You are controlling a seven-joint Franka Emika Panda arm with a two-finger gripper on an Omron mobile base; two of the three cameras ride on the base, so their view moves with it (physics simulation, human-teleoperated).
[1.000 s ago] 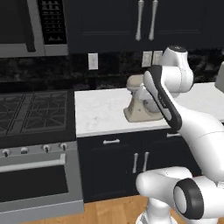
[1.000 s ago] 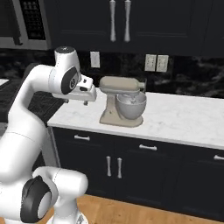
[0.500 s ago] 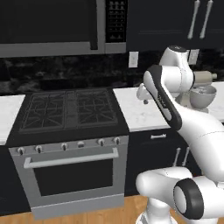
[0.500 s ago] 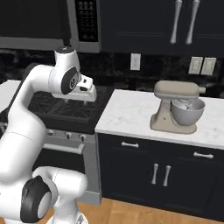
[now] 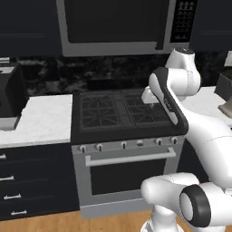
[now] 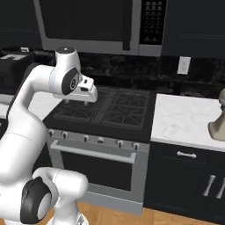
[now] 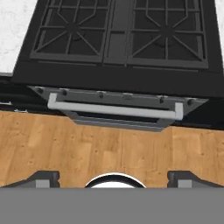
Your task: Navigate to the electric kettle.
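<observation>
The electric kettle is out of view. My arm is folded up in front of the base, with the hand (image 5: 148, 95) hanging above the floor in front of the black gas stove (image 5: 121, 111); from the other side the hand (image 6: 86, 92) blocks the view of the stove's left burners. In the hand view my gripper (image 7: 113, 176) looks down at the stove (image 7: 120, 39), the oven door handle (image 7: 114, 110) and the wooden floor (image 7: 109, 151). Its fingertips (image 7: 42, 177) stand far apart, open, with nothing between them.
A microwave (image 5: 113, 27) hangs over the stove. A dark boxy appliance (image 5: 10, 96) sits on the white counter (image 5: 43, 120) to the left. To the right, a beige stand mixer (image 6: 218, 118) stands on another white counter (image 6: 182, 121) below a wall outlet (image 6: 183, 65). Dark cabinets run below.
The whole picture has shifted: the base has driven left along the counters. The stand mixer has slid to the right edge and the stove is now in front. The arm's pose is unchanged.
</observation>
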